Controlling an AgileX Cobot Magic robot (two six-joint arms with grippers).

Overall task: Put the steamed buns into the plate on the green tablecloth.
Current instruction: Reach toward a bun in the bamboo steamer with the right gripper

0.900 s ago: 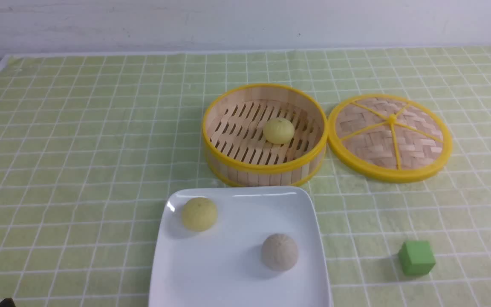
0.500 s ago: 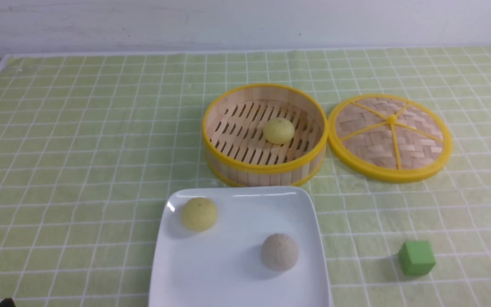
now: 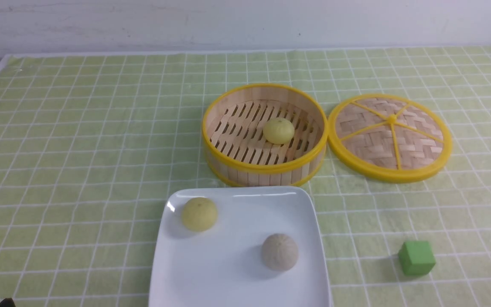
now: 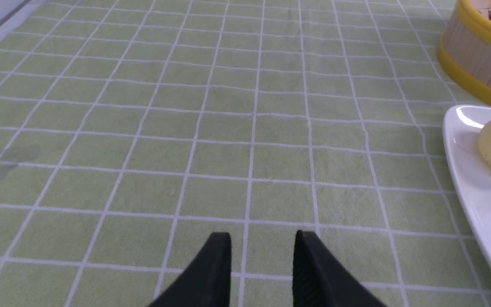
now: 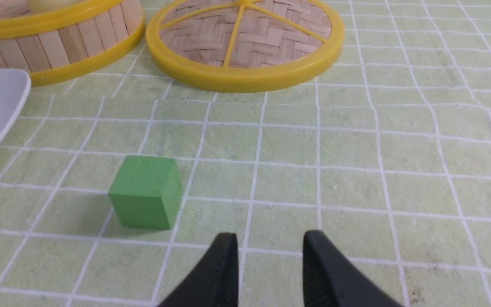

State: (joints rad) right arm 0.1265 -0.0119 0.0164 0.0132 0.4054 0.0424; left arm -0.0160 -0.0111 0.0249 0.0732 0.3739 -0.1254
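Left gripper (image 4: pixel 263 238) and right gripper (image 5: pixel 270 238) hang parted, holding nothing. On the plate (image 3: pixel 228 285) sit a yellow bun (image 3: pixel 199 214) at 10 o'clock and the grey bun (image 3: pixel 279 251) at 3. The third bun (image 3: pixel 278 130) lies in the steamer basket (image 3: pixel 264 167) at the plate's 12 o'clock.

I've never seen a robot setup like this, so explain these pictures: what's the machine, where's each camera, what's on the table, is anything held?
It is a robot with two arms, each ending in a two-fingered gripper. The wide picture looks forward from between the arms; the other two come from wrist cameras, so the black prongs are the left gripper and right gripper, both open and holding nothing. On the green tablecloth lie a white plate with a yellow bun and a grey bun, a steamer basket holding a third bun, its lid, and a green cube.
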